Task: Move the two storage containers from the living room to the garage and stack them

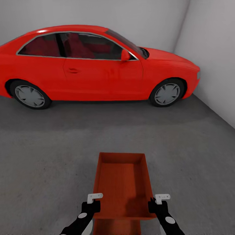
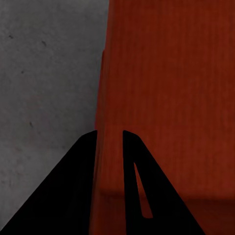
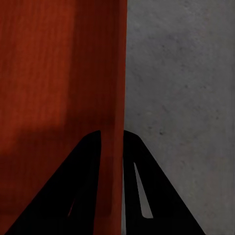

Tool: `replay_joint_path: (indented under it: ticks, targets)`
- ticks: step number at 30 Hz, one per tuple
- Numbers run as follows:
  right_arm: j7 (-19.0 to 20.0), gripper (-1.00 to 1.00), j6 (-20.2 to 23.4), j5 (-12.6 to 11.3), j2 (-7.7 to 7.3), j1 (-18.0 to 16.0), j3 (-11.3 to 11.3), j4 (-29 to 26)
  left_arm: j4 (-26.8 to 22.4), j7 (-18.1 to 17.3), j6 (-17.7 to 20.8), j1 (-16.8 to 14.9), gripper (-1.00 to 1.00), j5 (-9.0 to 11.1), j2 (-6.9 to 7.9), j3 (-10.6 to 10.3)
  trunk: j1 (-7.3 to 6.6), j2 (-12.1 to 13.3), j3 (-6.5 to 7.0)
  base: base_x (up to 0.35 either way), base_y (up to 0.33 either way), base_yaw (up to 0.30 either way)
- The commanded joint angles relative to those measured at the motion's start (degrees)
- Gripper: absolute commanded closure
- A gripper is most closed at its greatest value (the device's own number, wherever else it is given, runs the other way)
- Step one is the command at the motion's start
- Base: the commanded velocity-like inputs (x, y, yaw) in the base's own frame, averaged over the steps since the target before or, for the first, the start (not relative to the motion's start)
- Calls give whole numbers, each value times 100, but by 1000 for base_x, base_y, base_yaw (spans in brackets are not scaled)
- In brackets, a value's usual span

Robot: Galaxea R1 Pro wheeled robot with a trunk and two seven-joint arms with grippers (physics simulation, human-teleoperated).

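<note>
Down at the bottom middle of the head view, an orange-red storage container [image 1: 122, 182] is held open side up between the two arms, above the dark grey concrete floor [image 1: 49, 156] of the garage. The left gripper [image 1: 93, 205] sits at the container's left wall near its close end, and the right gripper [image 1: 156, 205] at the right wall opposite. In the left wrist view the jaws of the left gripper [image 2: 108, 139] straddle the thin left wall, one black finger [image 2: 73, 186] outside over the concrete and the other inside the box, clenched on the wall. In the right wrist view the right gripper [image 3: 112, 139] grasps the right wall the same way, its fingers [image 3: 147, 186] pressed to either face of it.

Just under the near edge of the held box, at the very bottom of the head view, a second strip of orange-red [image 1: 117, 228] shows; it may be the other container lying beneath, but too little is visible to be sure.

Across the upper half of the frame a red car [image 1: 94, 65] stands side-on against white-grey walls [image 1: 212, 49].
</note>
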Motion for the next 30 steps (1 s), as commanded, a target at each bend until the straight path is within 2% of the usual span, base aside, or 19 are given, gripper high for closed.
replay_joint_path:
  ticks: [1,14,30]
  targets:
    - [8,100,-16,35,2,2,137,224,-54,5,-5,-10,100,-26,-8,80,1,-7,-9,0,0,0]
    - [8,100,-25,37,3,2,139,225,-54,8,-5,-9,100,-25,-8,85,1,-7,-13,0,0,0]
    - [8,100,-25,37,2,2,141,225,-54,13,-5,-11,100,-26,-8,85,353,-648,-301,0,0,0]
